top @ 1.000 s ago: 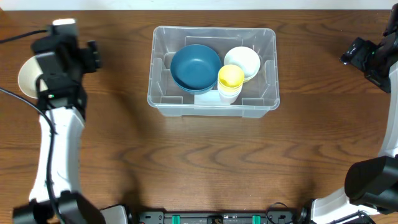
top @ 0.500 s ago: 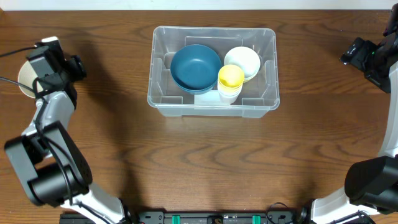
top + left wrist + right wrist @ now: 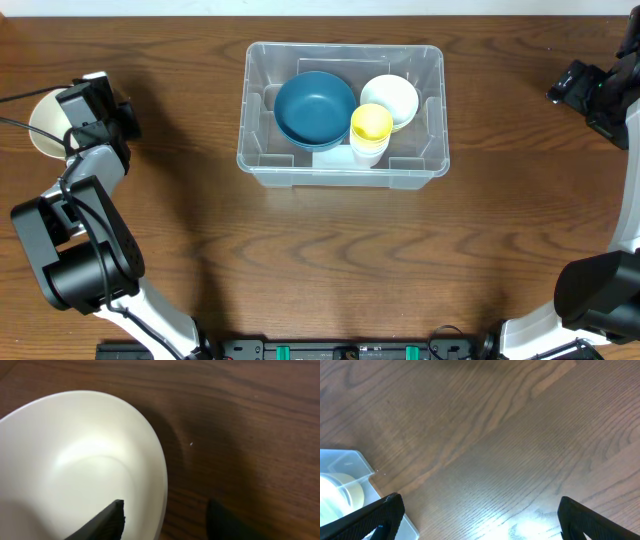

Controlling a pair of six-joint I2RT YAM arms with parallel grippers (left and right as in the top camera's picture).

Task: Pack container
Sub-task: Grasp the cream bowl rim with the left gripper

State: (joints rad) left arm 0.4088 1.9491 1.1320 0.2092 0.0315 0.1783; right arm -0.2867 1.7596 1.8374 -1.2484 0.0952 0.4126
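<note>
The clear container (image 3: 343, 160) stands at the table's back centre. It holds a blue bowl (image 3: 314, 108), a cream bowl (image 3: 392, 98) and a yellow cup (image 3: 371, 124) on a white stack. A second cream bowl (image 3: 42, 126) sits on the table at the far left. My left gripper (image 3: 72, 122) is open and straddles that bowl's right rim. In the left wrist view (image 3: 165, 510) one finger is inside the bowl (image 3: 75, 465) and the other is outside. My right gripper (image 3: 590, 92) is open and empty at the far right, over bare wood (image 3: 480, 520).
The container's corner (image 3: 350, 467) shows at the left edge of the right wrist view. A black cable (image 3: 15, 68) runs from the table's left edge to my left arm. Dark wooden tabletop (image 3: 330, 260) stretches in front of the container.
My left arm has dropped down and settled at the right rim of the cream bowl on the left. More of that bowl now shows. The right arm has not moved.
</note>
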